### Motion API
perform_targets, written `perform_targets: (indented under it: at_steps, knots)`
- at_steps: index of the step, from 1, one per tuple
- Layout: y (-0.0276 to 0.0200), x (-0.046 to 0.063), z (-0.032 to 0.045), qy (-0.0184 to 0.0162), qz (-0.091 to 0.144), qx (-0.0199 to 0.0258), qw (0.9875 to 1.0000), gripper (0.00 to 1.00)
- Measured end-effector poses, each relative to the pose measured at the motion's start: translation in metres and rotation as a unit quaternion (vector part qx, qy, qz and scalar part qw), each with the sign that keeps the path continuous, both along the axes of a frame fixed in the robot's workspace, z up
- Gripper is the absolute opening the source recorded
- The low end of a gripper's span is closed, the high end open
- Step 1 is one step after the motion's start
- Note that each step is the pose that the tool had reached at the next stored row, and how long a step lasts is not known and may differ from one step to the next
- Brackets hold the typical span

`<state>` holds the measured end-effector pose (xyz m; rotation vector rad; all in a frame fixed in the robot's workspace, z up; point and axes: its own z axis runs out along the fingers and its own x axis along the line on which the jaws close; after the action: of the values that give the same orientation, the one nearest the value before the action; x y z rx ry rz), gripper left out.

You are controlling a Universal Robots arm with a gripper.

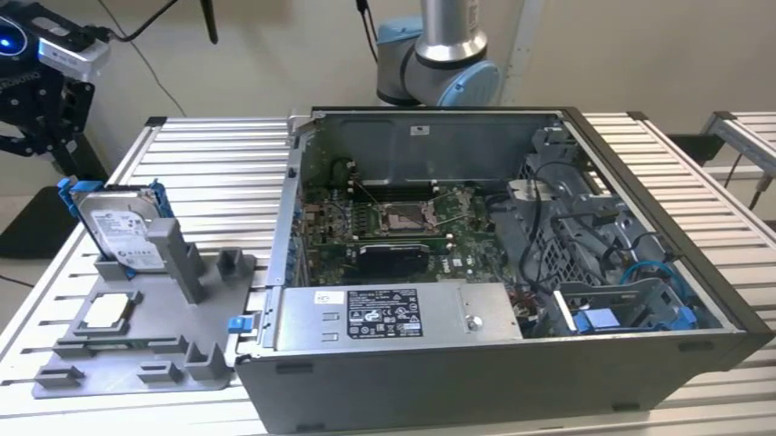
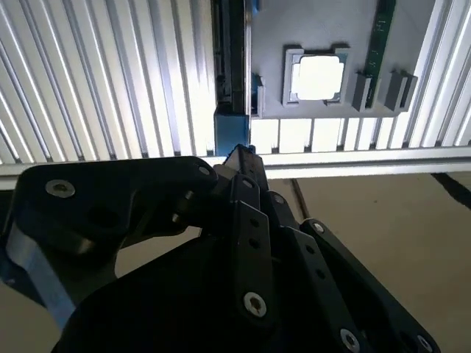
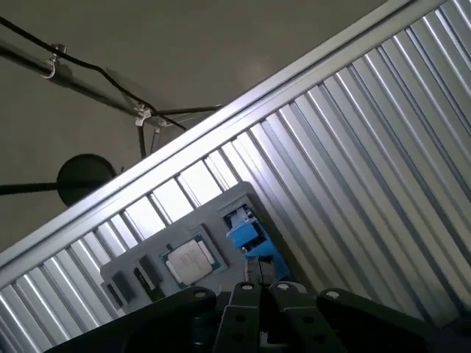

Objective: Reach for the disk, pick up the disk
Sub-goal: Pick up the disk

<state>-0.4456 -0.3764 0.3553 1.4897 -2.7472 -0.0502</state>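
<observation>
Soft, even indoor light fills the exterior view; the ribbed aluminium slatted surface [image 1: 206, 154] carries a mild sheen, and the open grey metal computer case [image 1: 485, 400] is shadowed inside toward three o'clock. A small blue lamp [image 1: 10, 42] glows at ten o'clock. In the second wrist view the slats flare white, the flat square silver chip [image 2: 318, 76] is washed out, and the black metal gripper [image 2: 239, 158] is a dark, underlit mass. In the first wrist view glare streaks the slats.
</observation>
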Motion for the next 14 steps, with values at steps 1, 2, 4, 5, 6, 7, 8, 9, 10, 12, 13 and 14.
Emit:
perform_targets:
  at_steps: [1,2,4,5,6,7,8,9,10,12,13,14]
  knots:
    - [0.0,0.0001,0.0,0.0,0.007,0.0,1.0,0.0]
    - [0.0,0.0001,0.0,0.0,0.013,0.0,0.9999,0.0]
    - [0.0,0.0003,0.0,0.0,0.026,0.0,0.9997,0.0]
    - [-0.0001,0.0004,0.0,0.0,0.033,0.0,0.9995,0.0]
    - [-0.0001,0.0004,0.0,0.0,0.039,0.0,0.9992,0.0]
    - [-0.0001,0.0005,0.0,0.0,0.046,0.0,0.999,0.0]
    - [-0.0001,0.0005,0.0,0.0,0.052,0.0,0.9986,0.0]
    - [-0.0001,0.0006,0.0,0.0,0.059,0.0,0.9982,0.0]
    - [-0.0001,0.0006,0.0,0.0,0.065,0.0,0.9979,0.0]
    - [-0.0001,0.0007,0.0,0.0,0.077,0.0,0.9971,0.0]
    - [-0.0001,0.0008,0.0,0.0,0.082,0.0,0.9966,0.0]
    - [0.0,0.0007,0.0,0.0,0.087,0.0,0.9962,0.0]
